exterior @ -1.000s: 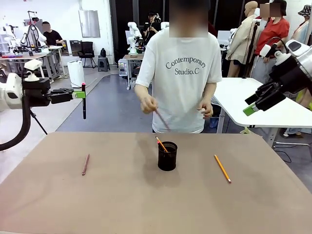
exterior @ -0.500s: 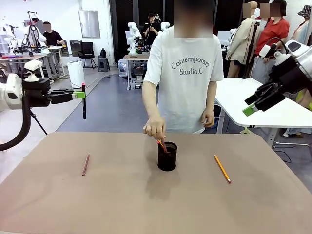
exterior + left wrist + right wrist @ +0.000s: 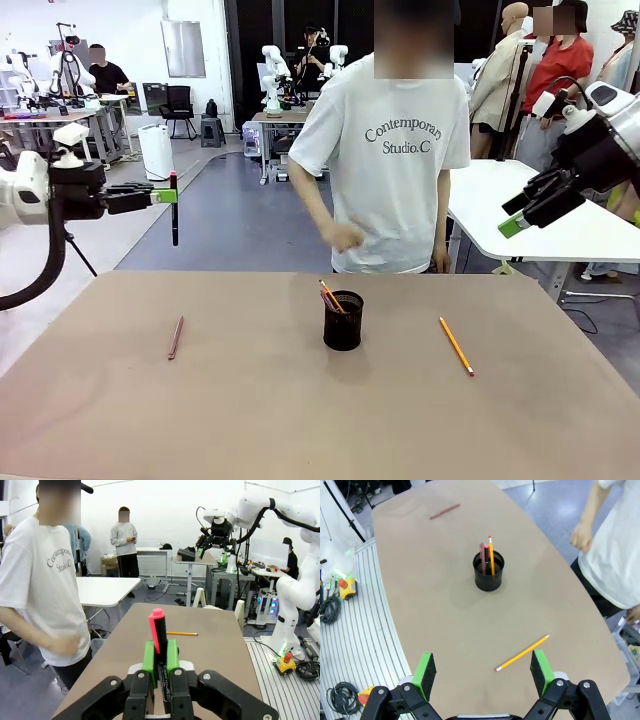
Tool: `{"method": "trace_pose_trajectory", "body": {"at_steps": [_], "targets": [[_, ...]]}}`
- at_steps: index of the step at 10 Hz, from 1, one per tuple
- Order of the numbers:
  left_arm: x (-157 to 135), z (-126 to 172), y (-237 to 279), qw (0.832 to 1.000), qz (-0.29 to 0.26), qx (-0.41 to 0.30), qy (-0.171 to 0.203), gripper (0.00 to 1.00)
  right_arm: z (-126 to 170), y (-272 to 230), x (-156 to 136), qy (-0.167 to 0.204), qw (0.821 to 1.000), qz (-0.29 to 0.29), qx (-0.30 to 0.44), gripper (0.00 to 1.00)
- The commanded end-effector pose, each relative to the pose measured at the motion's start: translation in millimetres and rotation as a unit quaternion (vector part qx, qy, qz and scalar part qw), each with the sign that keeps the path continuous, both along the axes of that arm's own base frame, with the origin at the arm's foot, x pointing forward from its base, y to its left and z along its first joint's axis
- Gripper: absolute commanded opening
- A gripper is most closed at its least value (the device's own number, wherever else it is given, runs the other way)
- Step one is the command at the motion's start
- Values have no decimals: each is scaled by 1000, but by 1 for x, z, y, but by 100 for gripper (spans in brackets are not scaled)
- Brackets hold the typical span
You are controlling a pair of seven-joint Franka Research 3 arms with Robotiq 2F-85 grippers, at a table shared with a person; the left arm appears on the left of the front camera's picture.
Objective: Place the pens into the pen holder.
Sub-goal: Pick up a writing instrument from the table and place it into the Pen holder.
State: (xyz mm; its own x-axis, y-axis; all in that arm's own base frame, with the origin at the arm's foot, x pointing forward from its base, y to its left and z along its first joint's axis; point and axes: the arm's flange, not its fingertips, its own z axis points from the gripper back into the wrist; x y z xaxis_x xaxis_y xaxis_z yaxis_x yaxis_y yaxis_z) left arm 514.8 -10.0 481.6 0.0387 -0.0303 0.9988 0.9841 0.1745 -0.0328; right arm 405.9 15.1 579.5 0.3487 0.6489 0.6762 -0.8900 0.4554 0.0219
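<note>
The person's hand (image 3: 347, 237), which a second ago held a pinkish-brown pen (image 3: 482, 556) and then lowered it into the pen holder (image 3: 343, 325), has let go and drawn back. That pen now stands inside beside the orange pencil (image 3: 491, 555).

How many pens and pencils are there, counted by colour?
Yellow-orange pencils: 2, one on the table, one in the pen holder.
Pinkish-brown pens: 2, one on the table, one in the pen holder.
Black pens with red cap: 2, one in the left fingers, one in the pen holder.
Total: 6
</note>
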Motion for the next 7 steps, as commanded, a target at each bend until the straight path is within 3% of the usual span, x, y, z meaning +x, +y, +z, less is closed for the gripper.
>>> {"method": "trace_pose_trajectory", "body": {"at_steps": [1, 7], "targets": [[-9, 1, -27, 1000, 9, -2, -11, 0, 1, 1, 0, -2, 1000, 3, 4, 100], [5, -12, -131, 999, -27, 1, -18, 0, 1, 1, 0, -2, 1000, 3, 4, 100]]}}
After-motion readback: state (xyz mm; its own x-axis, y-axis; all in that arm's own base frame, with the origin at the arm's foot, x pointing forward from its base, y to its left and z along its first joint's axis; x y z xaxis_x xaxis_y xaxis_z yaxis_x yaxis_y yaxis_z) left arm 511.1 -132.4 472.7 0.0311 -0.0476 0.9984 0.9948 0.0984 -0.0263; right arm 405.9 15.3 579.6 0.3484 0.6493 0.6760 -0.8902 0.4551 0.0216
